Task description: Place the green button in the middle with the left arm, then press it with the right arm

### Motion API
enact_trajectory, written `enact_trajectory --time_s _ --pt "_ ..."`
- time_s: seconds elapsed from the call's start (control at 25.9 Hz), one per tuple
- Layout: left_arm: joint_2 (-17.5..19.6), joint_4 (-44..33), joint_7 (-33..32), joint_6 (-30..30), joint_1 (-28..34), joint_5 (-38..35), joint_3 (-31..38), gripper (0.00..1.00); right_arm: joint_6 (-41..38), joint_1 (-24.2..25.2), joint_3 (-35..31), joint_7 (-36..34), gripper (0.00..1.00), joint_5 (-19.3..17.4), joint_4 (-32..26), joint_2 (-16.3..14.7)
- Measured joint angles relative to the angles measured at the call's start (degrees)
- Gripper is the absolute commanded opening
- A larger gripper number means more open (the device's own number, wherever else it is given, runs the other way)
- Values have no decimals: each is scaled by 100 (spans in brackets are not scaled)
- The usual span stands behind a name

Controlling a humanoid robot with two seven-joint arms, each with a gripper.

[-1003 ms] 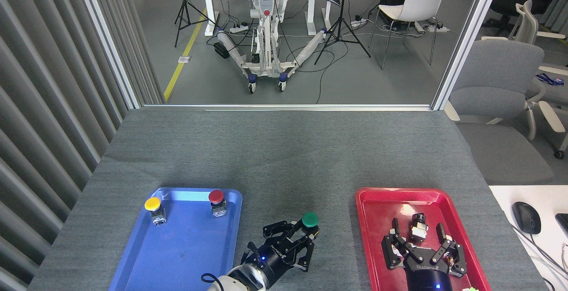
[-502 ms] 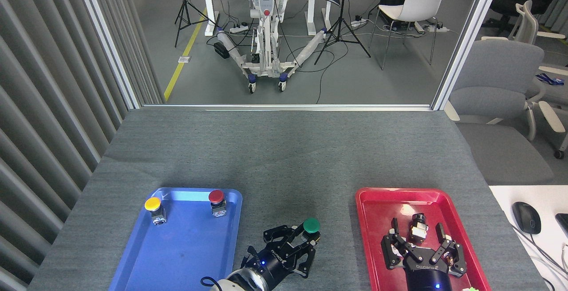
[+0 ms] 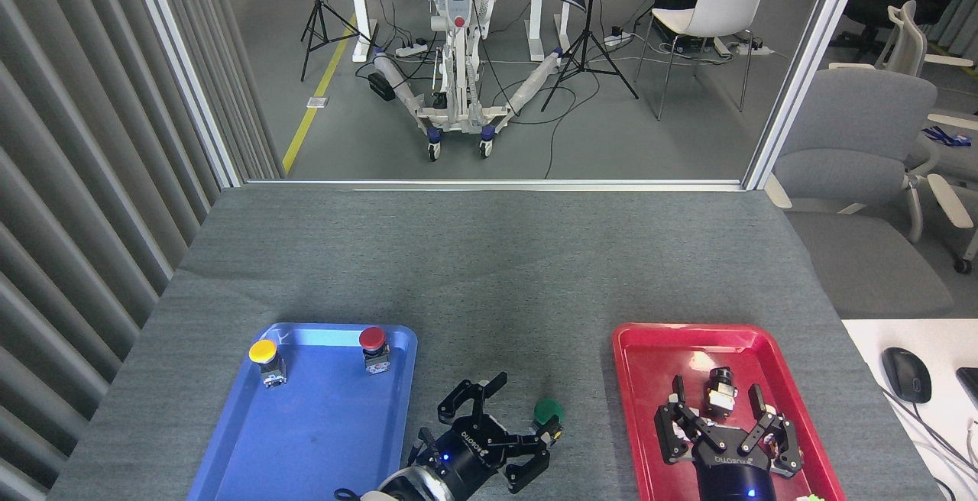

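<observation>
Green button [image 3: 548, 412] sits on the grey table [image 3: 489, 272], right at the tip of the left gripper's [image 3: 513, 418] near finger, jaws spread wide around it and no grip on it. Blue tray [image 3: 229, 440] lies just to that gripper's left, yellow button [image 3: 263, 351] and red button [image 3: 372, 338] standing at its far end. Over to the right, the right gripper [image 3: 714, 396] hovers over the red tray [image 3: 634, 402], fingers spread wide, a small black-and-silver part [image 3: 719, 391] between the tips, not clamped.
</observation>
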Motion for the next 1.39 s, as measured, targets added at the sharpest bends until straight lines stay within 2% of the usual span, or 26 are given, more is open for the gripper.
enact_trajectory --time_s 0.23,0.39,0.46,0.58,0.66,0.73,0.89,1.0,1.39 --pt "607 -1545 -40 216 975 194 584 99 6 -37 5 -5 100 7 -6 11" --pt "739 -2129 -61 567 1639 241 1491 99 4 -49 24 -19 100 12 -5 -7" --pt "737 -2334 -111 845 1854 293 1990 99 -25 -49 36 -20 97 15 -2 -13" --pt "754 -2501 -376 1174 2017 554 2600 99 -136 -20 196 -23 71 25 -1 -26" --pt "799 -2532 -617 1239 2049 735 2785 99 -285 13 410 -23 49 33 -2 -53" --pt "849 -2545 -858 1278 2041 917 2882 99 -412 46 628 -23 34 42 -16 -79" --pt "891 -2594 -1182 1308 1983 1511 2963 99 -511 52 965 -25 16 103 -16 -105" --pt "935 -2621 -1228 1302 1952 1847 2968 99 -535 48 1179 -25 9 178 -6 -107" --pt "1089 -2643 -1151 1351 1946 2047 3002 99 -500 -59 1476 -47 8 543 298 -4"
